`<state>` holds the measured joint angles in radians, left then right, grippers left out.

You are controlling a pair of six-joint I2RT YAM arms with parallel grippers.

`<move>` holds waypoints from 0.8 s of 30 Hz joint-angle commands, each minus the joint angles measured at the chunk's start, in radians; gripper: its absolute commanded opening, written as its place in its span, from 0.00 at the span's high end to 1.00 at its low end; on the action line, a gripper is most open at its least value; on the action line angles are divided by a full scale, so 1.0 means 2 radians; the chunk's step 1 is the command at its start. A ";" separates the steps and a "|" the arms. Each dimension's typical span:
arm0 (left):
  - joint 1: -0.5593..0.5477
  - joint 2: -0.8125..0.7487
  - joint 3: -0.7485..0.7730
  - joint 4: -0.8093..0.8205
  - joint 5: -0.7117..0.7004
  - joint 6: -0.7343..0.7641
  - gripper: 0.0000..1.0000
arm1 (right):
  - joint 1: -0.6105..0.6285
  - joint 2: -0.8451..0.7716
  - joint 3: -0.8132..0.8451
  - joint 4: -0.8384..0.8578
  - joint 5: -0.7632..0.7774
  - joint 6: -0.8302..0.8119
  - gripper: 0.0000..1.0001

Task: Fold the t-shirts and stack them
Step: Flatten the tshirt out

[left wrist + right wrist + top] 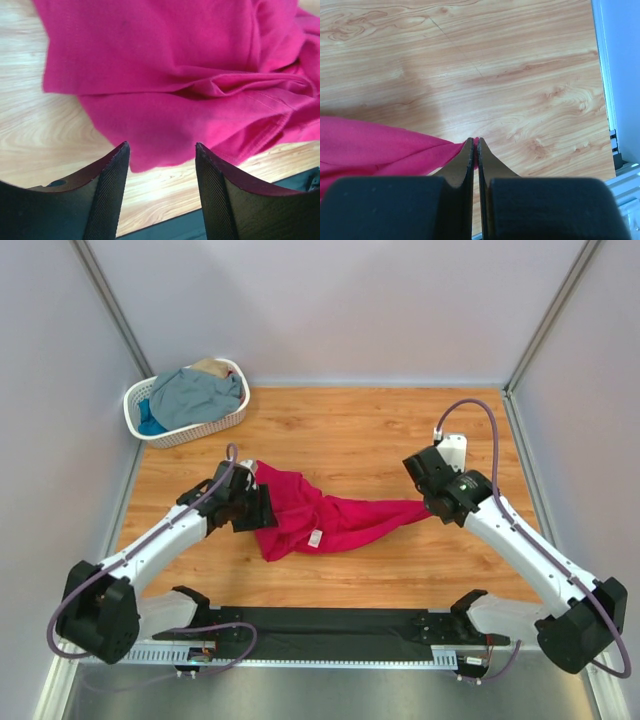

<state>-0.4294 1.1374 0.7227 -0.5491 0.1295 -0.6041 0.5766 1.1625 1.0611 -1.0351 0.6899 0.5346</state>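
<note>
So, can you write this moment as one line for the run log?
left hand: open, near edge of pink t-shirt | right hand: shut on pink t-shirt | other t-shirts: in white basket

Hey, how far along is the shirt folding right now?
Done: nothing is folded or stacked yet. In hand: the crimson t-shirt lies bunched on the table, the right hand pinching one end, the left hand open at the other. Left: flattening and folding it, then the other t-shirts heaped in the white basket.

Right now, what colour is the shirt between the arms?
Plain crimson-pink t-shirt; left wrist view shows it best.
</note>
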 commanded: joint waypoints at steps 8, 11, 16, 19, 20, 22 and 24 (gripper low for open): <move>0.001 0.067 0.093 -0.018 -0.034 0.007 1.00 | -0.055 -0.005 0.058 0.009 -0.009 -0.024 1.00; 0.001 0.036 0.173 -0.068 -0.104 0.011 1.00 | -0.081 -0.002 0.134 -0.006 -0.004 -0.038 1.00; 0.002 0.031 0.258 -0.113 -0.143 0.025 1.00 | -0.096 -0.010 0.206 -0.012 -0.024 -0.060 1.00; 0.002 0.046 0.260 -0.096 -0.108 0.037 1.00 | -0.097 -0.015 0.211 -0.009 -0.053 -0.069 1.00; 0.002 0.046 0.254 -0.084 -0.064 0.040 1.00 | -0.097 -0.016 0.207 -0.012 -0.056 -0.071 1.00; 0.001 0.045 0.226 -0.039 -0.013 0.042 0.85 | -0.097 -0.021 0.202 -0.015 -0.050 -0.073 1.00; 0.000 0.052 0.200 -0.003 0.042 0.037 0.67 | -0.097 -0.024 0.194 -0.016 -0.043 -0.073 1.00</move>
<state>-0.4267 1.2133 1.1904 -0.6369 0.0315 -0.5453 0.3862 1.1259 1.4635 -1.0588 0.6052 0.4210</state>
